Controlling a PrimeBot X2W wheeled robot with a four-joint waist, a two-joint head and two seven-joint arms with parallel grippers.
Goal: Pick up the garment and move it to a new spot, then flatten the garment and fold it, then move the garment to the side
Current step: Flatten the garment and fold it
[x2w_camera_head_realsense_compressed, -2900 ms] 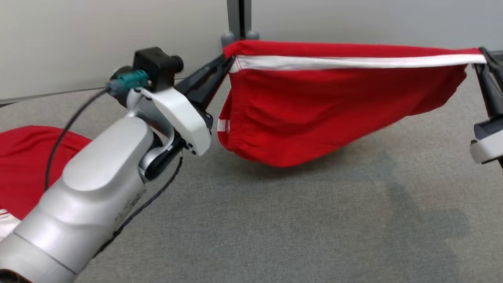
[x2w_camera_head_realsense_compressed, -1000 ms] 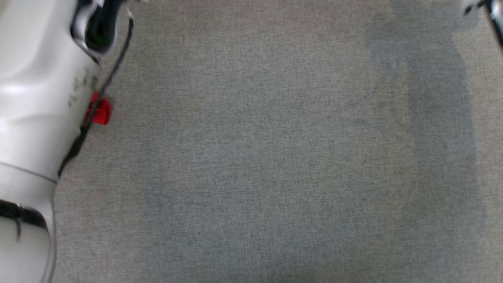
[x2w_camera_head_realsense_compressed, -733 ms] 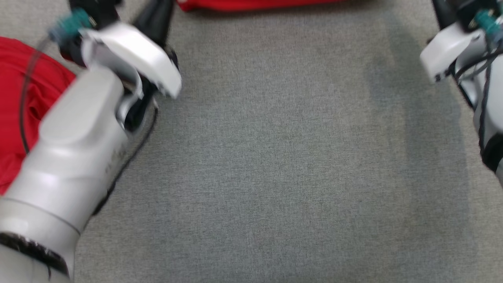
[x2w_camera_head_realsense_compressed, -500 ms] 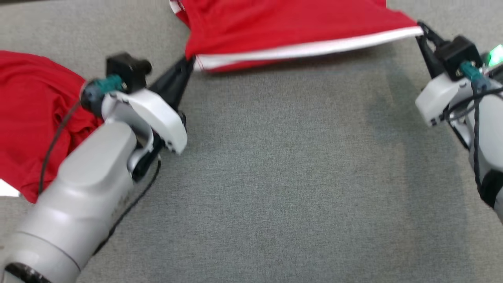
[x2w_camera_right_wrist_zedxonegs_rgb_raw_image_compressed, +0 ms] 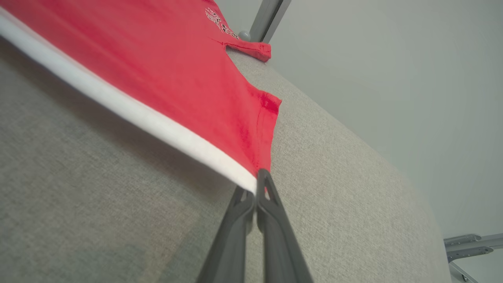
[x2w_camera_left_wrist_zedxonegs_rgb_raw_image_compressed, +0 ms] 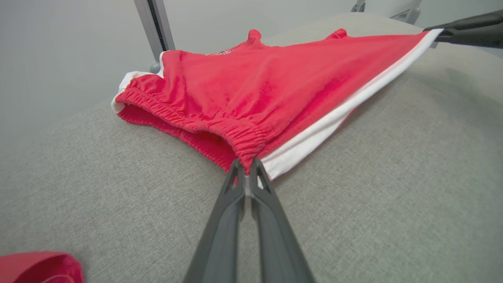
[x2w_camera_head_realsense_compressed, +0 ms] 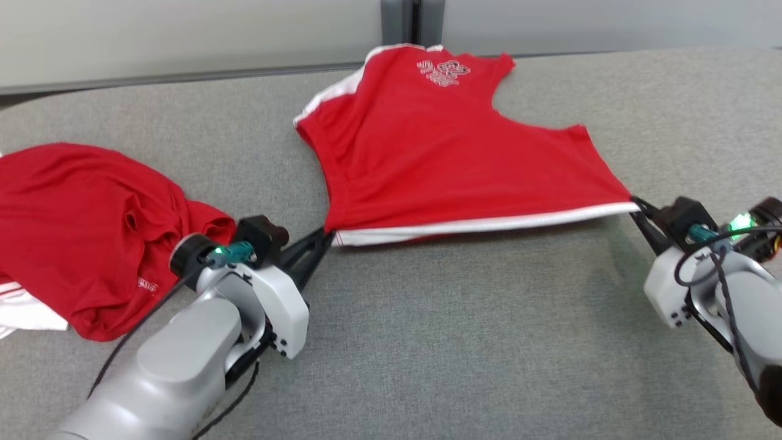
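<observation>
Head view: the garment, thin soft red cloth, lies spread toward the counter's far edge. Its near white-banded hem is stretched between the left claw and the right claw, each pressed shut on a hem corner. It looks light and limp, so the corners are the sound holds. A red pile crowds the left edge; the near middle offers open room.

Left wrist view: the left claw pinches the gathered elastic corner.

Right wrist view: the right claw nips the white band's end, and the counter's edge curves away close beyond.
</observation>
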